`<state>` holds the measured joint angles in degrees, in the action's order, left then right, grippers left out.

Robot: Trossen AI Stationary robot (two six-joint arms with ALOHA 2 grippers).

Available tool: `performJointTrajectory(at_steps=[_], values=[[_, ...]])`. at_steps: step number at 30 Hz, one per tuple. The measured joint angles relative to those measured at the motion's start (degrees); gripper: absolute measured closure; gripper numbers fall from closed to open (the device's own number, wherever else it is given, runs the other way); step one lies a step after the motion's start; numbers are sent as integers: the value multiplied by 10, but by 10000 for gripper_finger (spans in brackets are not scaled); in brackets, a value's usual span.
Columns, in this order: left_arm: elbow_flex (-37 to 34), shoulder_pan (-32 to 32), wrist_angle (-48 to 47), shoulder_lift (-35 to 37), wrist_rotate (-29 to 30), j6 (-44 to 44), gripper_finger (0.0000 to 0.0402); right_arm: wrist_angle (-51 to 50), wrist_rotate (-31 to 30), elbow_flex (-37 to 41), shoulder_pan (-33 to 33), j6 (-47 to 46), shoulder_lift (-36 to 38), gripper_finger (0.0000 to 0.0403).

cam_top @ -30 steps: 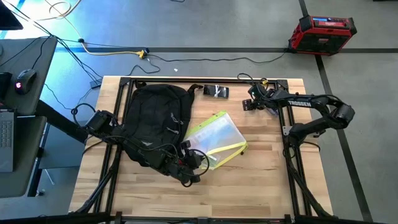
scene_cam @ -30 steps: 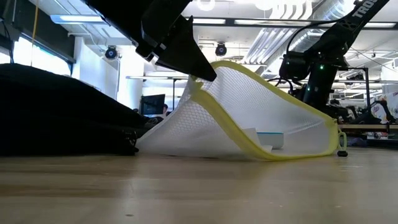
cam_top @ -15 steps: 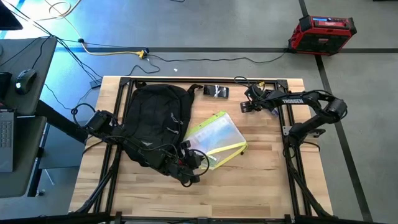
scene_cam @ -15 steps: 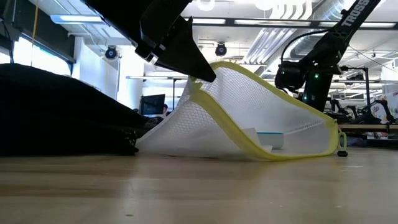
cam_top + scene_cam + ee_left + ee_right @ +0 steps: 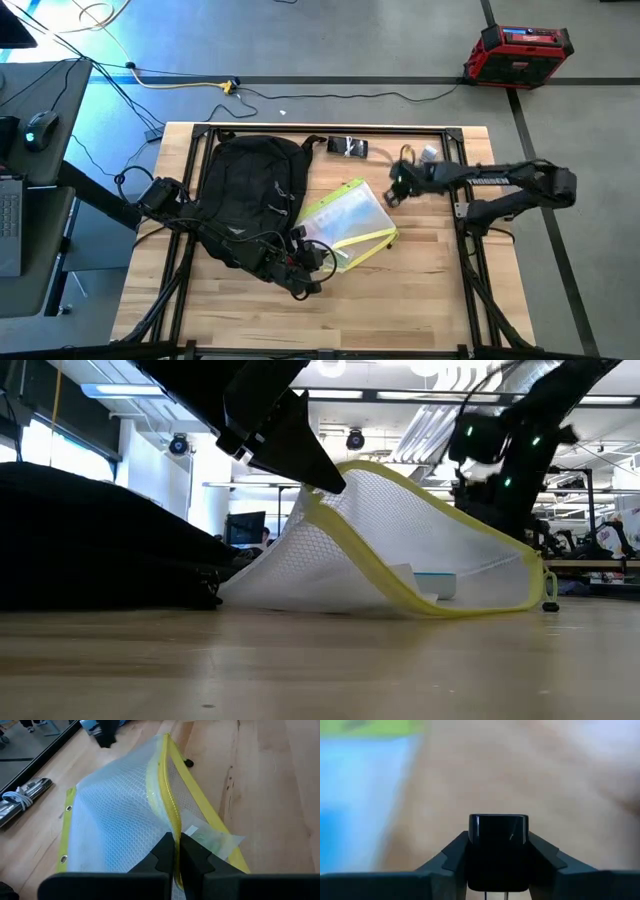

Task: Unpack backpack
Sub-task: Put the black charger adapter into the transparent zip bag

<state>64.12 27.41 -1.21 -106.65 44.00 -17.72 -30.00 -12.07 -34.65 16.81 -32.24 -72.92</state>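
The black backpack lies flat on the table's left half. A clear mesh pouch with yellow trim lies to its right; it also shows in the low view. My left gripper is at the pouch's near left corner, shut on its yellow edge. My right gripper hovers by the pouch's far right corner, shut on a small black block. My left gripper pinches the pouch's yellow zipper edge between its two fingers, which lie across it. That edge is raised like a tent; the pouch's lower edges rest on the table. My right gripper pinches the black block by two opposite sides between its two fingers. The block's upper end sticks out past the fingertips, clear of the table.
A small dark item lies near the far edge, and a small pale thing behind my right arm. Cables trail by the backpack's near end. Bare wood lies along the near and right sides of the table.
My right gripper has moved from the far right corner toward the near edge and a little left, toward the pouch's far right corner. My left gripper and the pouch have kept still.
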Motion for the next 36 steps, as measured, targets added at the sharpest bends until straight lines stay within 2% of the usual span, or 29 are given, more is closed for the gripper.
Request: performJointTrajectory(at_steps=[4, 8, 11, 13, 16, 18, 25, 31, 36], values=[[0, 0, 1, 0, 0, 0, 402, 42, 0, 0, -167, -39, 11, 284], [0, -1, 10, 0, 2, -1, 402, 147, -26, 0, -320, -72, 3, 284], [0, -3, 21, 0, 2, -1, 402, 253, -68, -1, -398, -86, -11, 284], [0, -4, 28, 0, 2, -1, 402, 332, -74, -1, -429, -71, -29, 284], [0, -8, 42, 0, 2, -2, 402, 428, -77, -2, -443, -44, -69, 284], [0, -8, 51, 0, 2, -3, 402, 451, -79, -9, -437, -35, -105, 284], [0, -8, 58, 0, 2, -8, 402, 449, -78, -75, -394, -26, -218, 284], [0, -7, 59, 0, -1, -2, 402, 425, -116, -148, -357, -22, -277, 283], [0, -1, 55, 0, 3, -2, 402, 403, -135, -180, -331, -22, -312, 231]])
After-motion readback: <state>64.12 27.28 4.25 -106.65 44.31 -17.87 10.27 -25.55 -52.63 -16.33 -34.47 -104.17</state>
